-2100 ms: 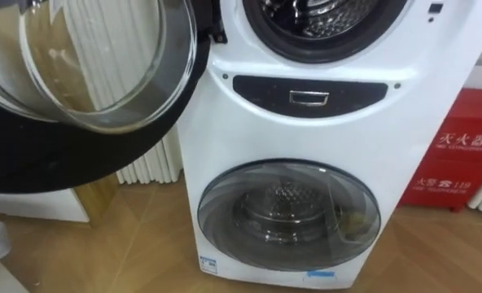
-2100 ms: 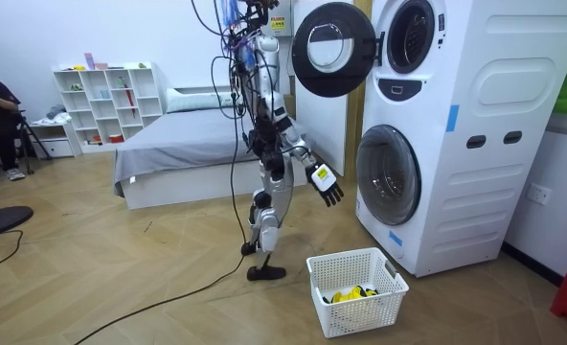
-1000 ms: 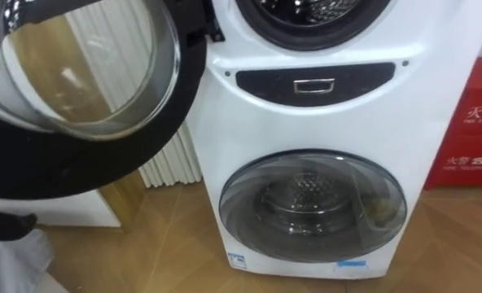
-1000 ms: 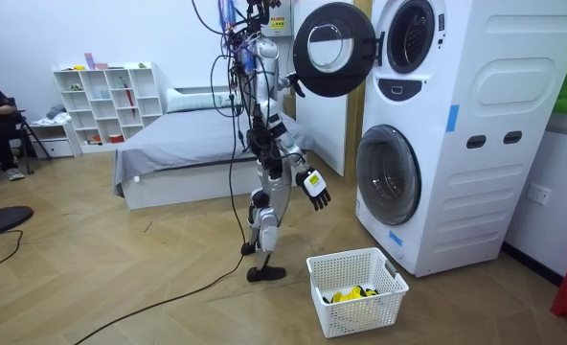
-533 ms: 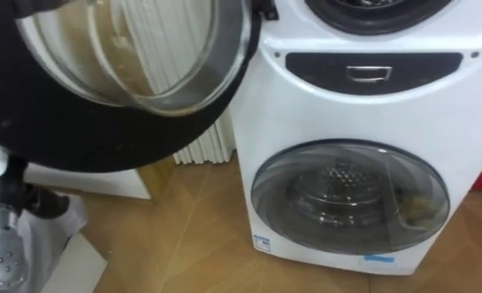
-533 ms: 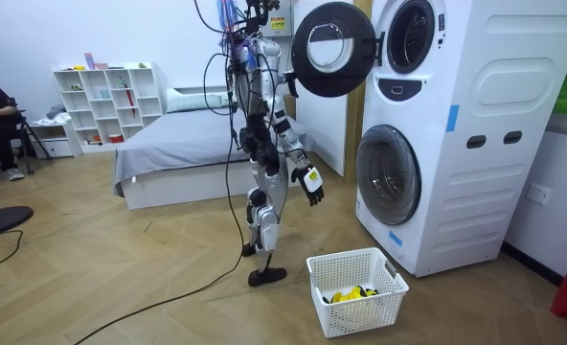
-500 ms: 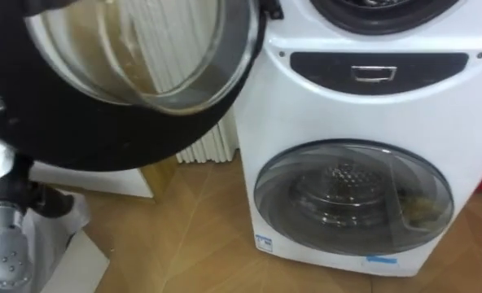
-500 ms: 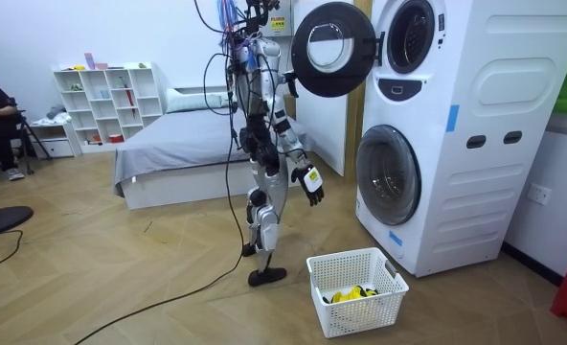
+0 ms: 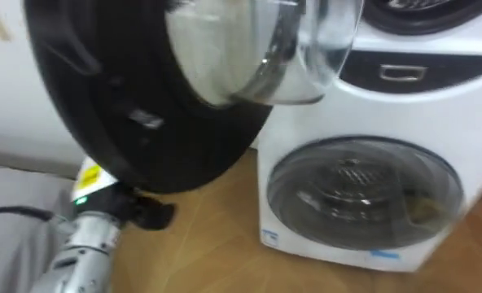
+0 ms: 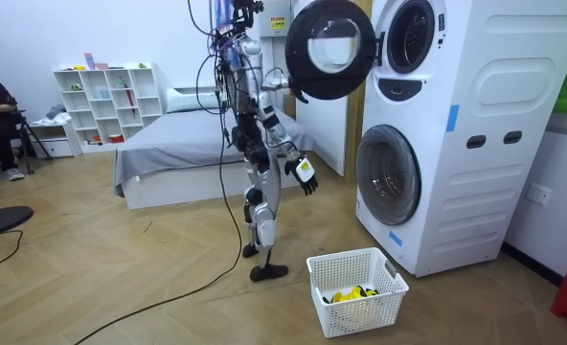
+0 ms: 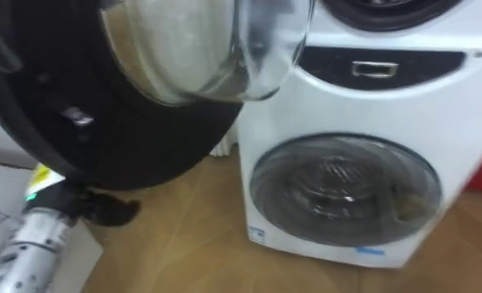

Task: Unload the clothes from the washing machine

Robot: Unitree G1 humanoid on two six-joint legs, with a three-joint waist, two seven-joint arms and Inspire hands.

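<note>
Clothes (image 10: pixel 351 293), a yellow-and-black bundle, lie in the white basket (image 10: pixel 365 318) on the floor (image 10: pixel 121 287), below the right robot hand and well apart. That robot hand hangs loose-fingered and empty under the open upper door (image 9: pixel 143 122) of the washing machine (image 10: pixel 475 192). Left robot hand (image 10: pixel 291 88) is up at the door's edge, and its state I cannot tell.

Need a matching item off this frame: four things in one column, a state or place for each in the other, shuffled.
Things:
1. upper door
2. lower door
3. basket
4. shelf unit

States or places:
A. shut
B. standing on the wooden floor in front of the robot
C. swung open
D. at the room view's left

Pairs: 1-C, 2-A, 3-B, 4-D
</note>
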